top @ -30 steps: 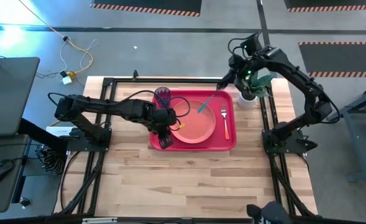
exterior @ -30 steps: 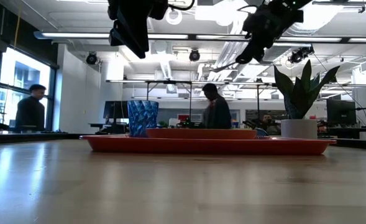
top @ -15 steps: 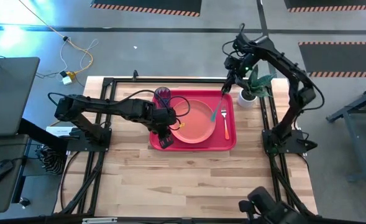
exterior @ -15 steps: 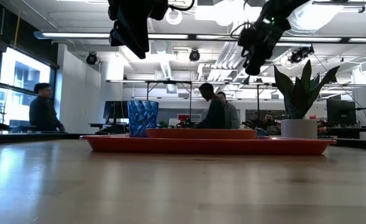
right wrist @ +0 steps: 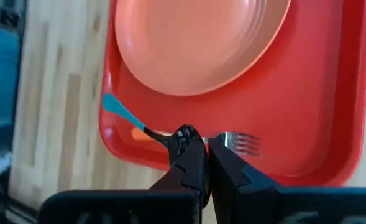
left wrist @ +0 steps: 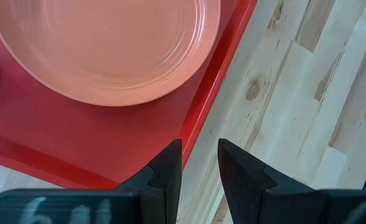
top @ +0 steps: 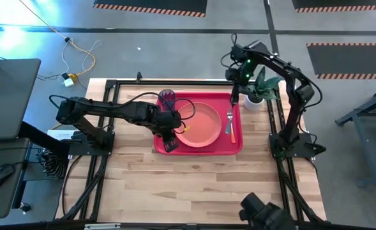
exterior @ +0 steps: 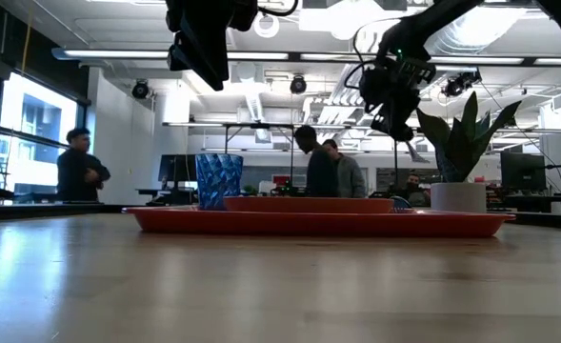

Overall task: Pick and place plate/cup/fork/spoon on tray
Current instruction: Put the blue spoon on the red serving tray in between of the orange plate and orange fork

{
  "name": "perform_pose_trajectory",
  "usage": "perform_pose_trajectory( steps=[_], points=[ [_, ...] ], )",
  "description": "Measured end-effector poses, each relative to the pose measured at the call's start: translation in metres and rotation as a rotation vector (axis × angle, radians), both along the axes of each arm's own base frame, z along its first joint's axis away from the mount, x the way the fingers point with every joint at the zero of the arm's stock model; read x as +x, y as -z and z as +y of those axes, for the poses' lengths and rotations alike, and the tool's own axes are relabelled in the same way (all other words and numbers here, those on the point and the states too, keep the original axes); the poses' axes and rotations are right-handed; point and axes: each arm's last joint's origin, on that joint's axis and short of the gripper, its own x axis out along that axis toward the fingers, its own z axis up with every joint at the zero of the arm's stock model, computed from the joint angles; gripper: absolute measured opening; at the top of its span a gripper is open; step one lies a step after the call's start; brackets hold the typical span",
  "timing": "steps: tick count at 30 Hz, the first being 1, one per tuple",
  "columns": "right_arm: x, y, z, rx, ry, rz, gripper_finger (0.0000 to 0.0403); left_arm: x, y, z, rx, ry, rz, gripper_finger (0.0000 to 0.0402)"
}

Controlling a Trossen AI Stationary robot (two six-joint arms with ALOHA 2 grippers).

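The red tray (top: 197, 148) lies mid-table with the salmon plate (top: 199, 124) on it. The blue cup (top: 167, 98) stands at the tray's far-left corner, and the orange-handled fork (top: 232, 128) lies along its right side. My right gripper (top: 234, 97) hovers over the tray's far-right corner, shut on the teal-handled spoon (right wrist: 123, 112). My left gripper (left wrist: 199, 163) hangs open above the tray's near-left edge (left wrist: 198, 118) with nothing between its fingers. My right gripper pinches the spoon's dark bowl (right wrist: 181, 135) between its two fingers. The fingers slant down from the far right. The teal handle (right wrist: 114, 104) sticks out beyond the fingers, and the spoon is lifted clear above the tray and the fork (right wrist: 242, 143).
A white pot with a green plant (top: 256, 97) stands just right of the tray's far-right corner, close to my right arm. Bare wood (top: 194, 185) lies between the tray and the near edge. People stand in the room behind (exterior: 323, 171).
My right gripper has come down and tipped more steeply toward the tray, staying shut on the spoon. The spoon's handle has swung from slanting over the plate toward the tray's right side, beside the fork.
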Motion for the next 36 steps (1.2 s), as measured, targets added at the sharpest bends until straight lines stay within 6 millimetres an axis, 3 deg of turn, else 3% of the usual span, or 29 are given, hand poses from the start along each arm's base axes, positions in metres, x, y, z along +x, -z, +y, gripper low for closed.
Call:
perform_pose_trajectory(
  steps=[13, 20, 36],
  points=[
    [0.025, 0.002, 0.023, -0.062, -0.159, 0.037, 0.0, 0.0, 0.0, 0.0, 0.016, 0.025, 0.0, 0.0092],
    [0.034, 0.004, 0.024, -0.104, -0.186, 0.0, 0.0, 0.0, 0.0, 0.0, 0.019, 0.032, 0.0, 0.0092],
    [0.052, 0.059, 0.007, 0.019, -0.223, 0.065, 0.0, 0.0, 0.0, 0.0, 0.018, 0.031, 0.0, 0.0092]
  ],
)
